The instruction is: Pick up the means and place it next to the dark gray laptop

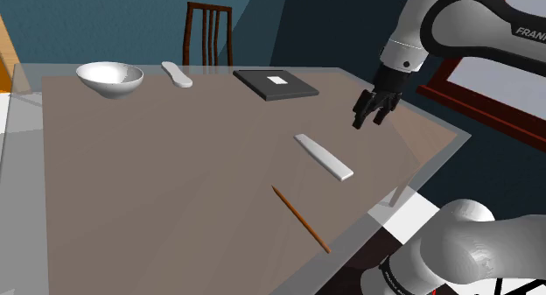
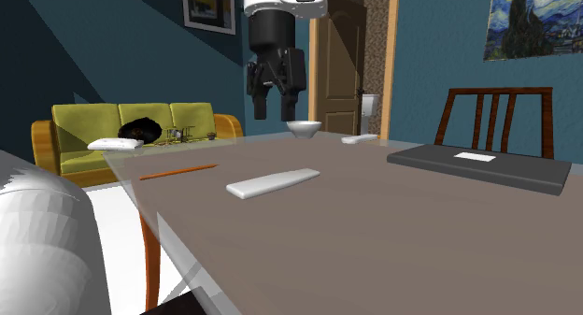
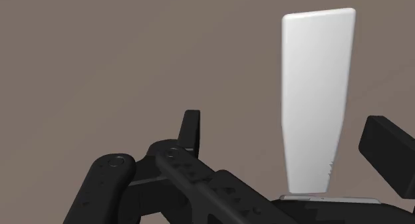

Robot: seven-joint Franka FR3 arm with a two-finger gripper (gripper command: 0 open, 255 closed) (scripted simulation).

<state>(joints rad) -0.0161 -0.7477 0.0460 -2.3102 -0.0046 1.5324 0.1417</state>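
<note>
Where your gripper [image 1: 368,122] hung: in the air over the table [image 1: 131,197], near the dark gray laptop [image 1: 276,83].
Fingers [image 3: 191,131]: spread, clasping nothing.
White flat bar [image 1: 323,156]: flat on the table, near the laptop but apart from it, under the gripper.
Brown stick [image 1: 300,219]: farther from the laptop than the bar.

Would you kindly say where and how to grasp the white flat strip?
I'd grip the white flat strip across its narrow width near mid-length, descending from straight above: it lies flat on the table, long and thin, so only its long edges suit the open gripper.
</note>
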